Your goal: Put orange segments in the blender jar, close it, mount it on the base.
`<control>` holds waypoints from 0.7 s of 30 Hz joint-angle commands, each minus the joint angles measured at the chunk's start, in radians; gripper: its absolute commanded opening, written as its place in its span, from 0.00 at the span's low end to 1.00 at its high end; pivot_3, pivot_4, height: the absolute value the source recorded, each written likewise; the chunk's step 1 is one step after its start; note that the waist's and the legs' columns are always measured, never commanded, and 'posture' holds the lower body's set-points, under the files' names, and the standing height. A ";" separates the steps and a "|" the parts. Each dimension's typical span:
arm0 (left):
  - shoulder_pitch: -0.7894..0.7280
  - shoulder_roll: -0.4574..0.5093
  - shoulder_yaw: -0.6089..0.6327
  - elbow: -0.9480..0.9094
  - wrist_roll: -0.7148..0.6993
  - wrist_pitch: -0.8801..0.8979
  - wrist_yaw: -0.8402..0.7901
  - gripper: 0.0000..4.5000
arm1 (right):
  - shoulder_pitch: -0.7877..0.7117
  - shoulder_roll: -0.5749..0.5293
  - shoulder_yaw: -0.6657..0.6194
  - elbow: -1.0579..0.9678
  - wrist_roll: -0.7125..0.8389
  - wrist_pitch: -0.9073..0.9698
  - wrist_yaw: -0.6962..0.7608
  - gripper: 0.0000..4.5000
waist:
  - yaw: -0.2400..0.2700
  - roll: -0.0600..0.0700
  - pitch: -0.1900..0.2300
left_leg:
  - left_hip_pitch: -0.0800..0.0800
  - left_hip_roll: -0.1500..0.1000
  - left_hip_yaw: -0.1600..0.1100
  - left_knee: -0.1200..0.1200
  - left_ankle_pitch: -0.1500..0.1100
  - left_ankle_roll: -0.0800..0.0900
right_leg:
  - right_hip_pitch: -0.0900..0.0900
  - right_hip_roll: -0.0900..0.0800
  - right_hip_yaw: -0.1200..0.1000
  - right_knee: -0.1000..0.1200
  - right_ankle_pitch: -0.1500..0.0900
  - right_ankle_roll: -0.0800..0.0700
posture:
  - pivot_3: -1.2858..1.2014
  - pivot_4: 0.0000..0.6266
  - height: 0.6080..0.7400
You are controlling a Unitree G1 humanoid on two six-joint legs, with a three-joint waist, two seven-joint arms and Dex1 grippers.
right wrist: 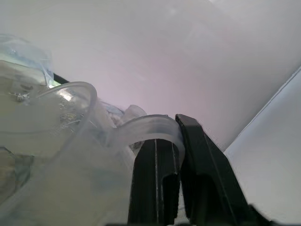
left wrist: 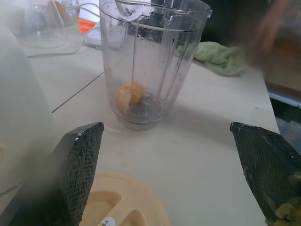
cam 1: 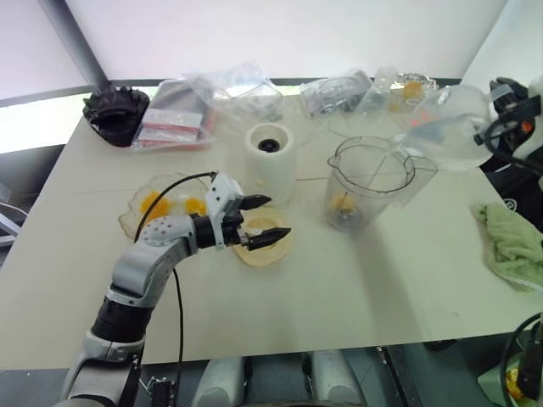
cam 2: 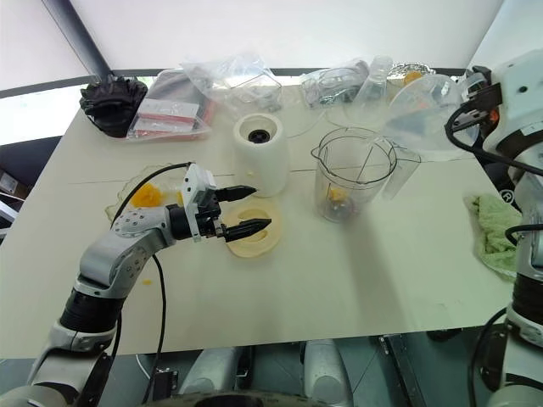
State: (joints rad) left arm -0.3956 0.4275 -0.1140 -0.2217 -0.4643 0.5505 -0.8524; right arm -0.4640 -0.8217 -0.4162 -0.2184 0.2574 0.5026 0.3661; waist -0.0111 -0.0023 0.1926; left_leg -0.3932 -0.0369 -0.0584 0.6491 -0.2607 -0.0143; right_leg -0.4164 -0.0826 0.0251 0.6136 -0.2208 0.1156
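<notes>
Left eye view | tall clear plastic blender jar upright mid-table, one orange segment inside; light, rigid, slick: grip side handle | left gripper wide open, empty, over flat cream-yellow lid | right gripper clamped on clear plastic jug handle.

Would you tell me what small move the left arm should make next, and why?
Probably lower the open left gripper onto the cream-yellow lid just beneath it and close on its rim. The blender jar stands upright and uncovered with an orange segment inside, so capping looks due. The right gripper is busy, shut on the handle of a clear cup.
</notes>
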 commanded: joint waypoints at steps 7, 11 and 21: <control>-0.011 0.001 0.005 -0.013 0.001 -0.016 0.003 1.00 | -0.105 0.109 -0.232 -0.044 0.180 0.295 -0.188 0.01 | 0.000 0.000 0.000 | 0.000 0.000 0.000 0.000 0.000 0.000 | 0.000 0.000 0.000 0.000 0.000 0.000 | 0.52 0.24 1.00; -0.014 0.004 0.004 -0.011 0.001 -0.013 0.001 1.00 | -0.142 0.147 -0.310 -0.045 0.235 0.369 -0.262 0.01 | -0.001 0.000 0.000 | 0.000 0.000 0.000 0.000 0.000 0.000 | 0.000 0.000 0.000 0.000 0.000 0.000 | 0.52 0.24 1.00; -0.023 0.005 0.000 -0.010 -0.003 -0.003 -0.005 1.00 | -0.013 0.241 -0.415 0.063 0.245 0.245 -0.299 0.01 | 0.000 0.000 0.000 | 0.000 0.000 0.000 0.000 0.000 0.000 | 0.000 0.000 0.000 0.001 0.000 0.000 | 0.52 0.24 1.00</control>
State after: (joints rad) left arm -0.3995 0.4287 -0.1141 -0.2149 -0.4610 0.5554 -0.8480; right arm -0.4873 -0.5918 -0.7814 -0.1631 0.5009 0.8254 0.0590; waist -0.0115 -0.0024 0.1922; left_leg -0.3931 -0.0373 -0.0578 0.6490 -0.2607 -0.0142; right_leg -0.4160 -0.0823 0.0249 0.6144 -0.2205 0.1161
